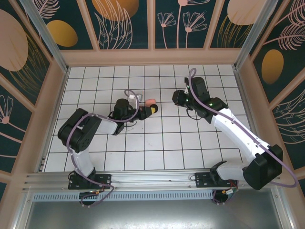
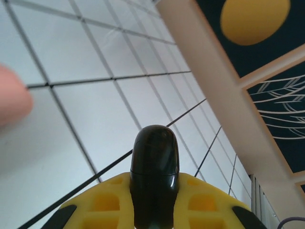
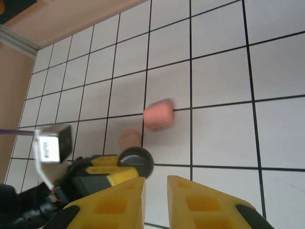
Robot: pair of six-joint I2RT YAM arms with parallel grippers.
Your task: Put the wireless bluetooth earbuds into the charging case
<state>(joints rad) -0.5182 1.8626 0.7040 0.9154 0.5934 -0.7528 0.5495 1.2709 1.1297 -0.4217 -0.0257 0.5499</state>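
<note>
My left gripper (image 2: 154,183) is shut on a glossy black charging case (image 2: 154,148), lid closed, which sticks out past the yellow fingers (image 2: 107,200). In the top view this case (image 1: 153,110) is held just above the tiles near the middle. From the right wrist the same black case (image 3: 137,160) appears left of my right gripper (image 3: 156,191), whose jaws stand slightly apart with nothing between them. A pink rounded case (image 3: 158,115) lies on the tiles beyond, with a second pink one (image 3: 129,138) beside the black case. The earbuds are out of view.
The white tiled floor (image 1: 157,143) is bordered by dark patterned walls with pale frames (image 1: 152,58). The pink case (image 1: 150,101) sits just behind the left gripper's tip. The right gripper (image 1: 177,98) hovers about one tile to its right.
</note>
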